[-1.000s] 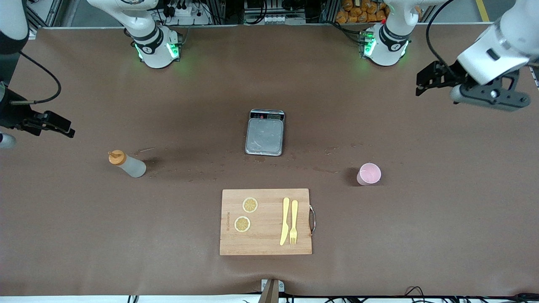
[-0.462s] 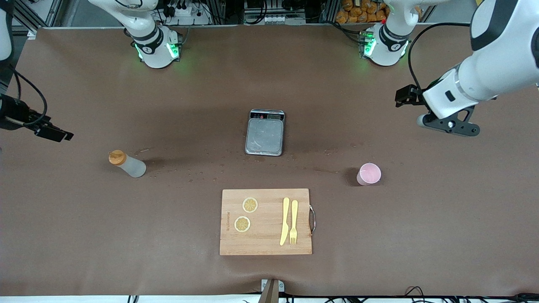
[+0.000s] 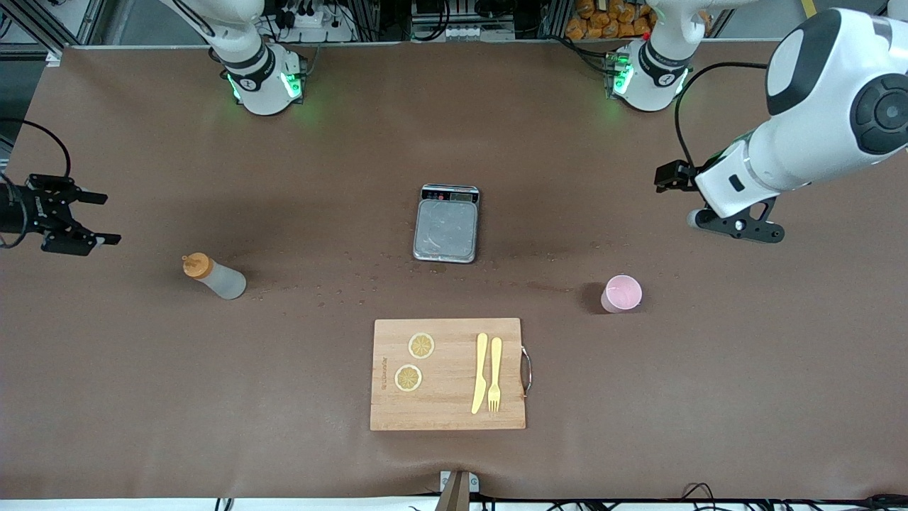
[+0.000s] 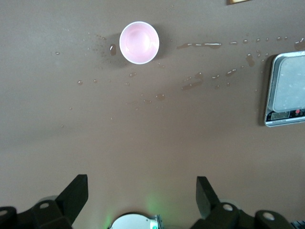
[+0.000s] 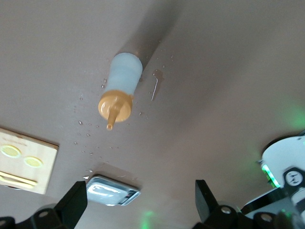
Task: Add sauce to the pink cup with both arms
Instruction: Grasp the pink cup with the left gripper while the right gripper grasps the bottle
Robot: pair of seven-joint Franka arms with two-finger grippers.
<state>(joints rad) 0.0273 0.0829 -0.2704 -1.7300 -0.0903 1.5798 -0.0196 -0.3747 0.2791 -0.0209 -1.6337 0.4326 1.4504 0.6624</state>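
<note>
The sauce bottle (image 3: 214, 277), whitish with an orange nozzle cap, stands on the table toward the right arm's end. It also shows in the right wrist view (image 5: 122, 85). The pink cup (image 3: 622, 293) stands upright and empty toward the left arm's end, and shows in the left wrist view (image 4: 138, 42). My right gripper (image 3: 103, 218) is open and empty over bare table at the table's edge, apart from the bottle; its fingers frame the right wrist view (image 5: 140, 198). My left gripper (image 3: 735, 227) is open and empty over bare table, apart from the cup; it shows in its own view (image 4: 141, 191).
A grey kitchen scale (image 3: 446, 224) sits at the table's middle. A wooden cutting board (image 3: 448, 397) lies nearer the front camera, with two lemon slices (image 3: 421, 345), a yellow knife (image 3: 480, 372) and a yellow fork (image 3: 495, 374). Water droplets (image 3: 333, 287) spot the cloth between bottle and cup.
The left arm has swung inward and lower, bringing its gripper closer to the pink cup. The right gripper has turned at the table's edge and now shows both fingers apart. Bottle and cup have not moved.
</note>
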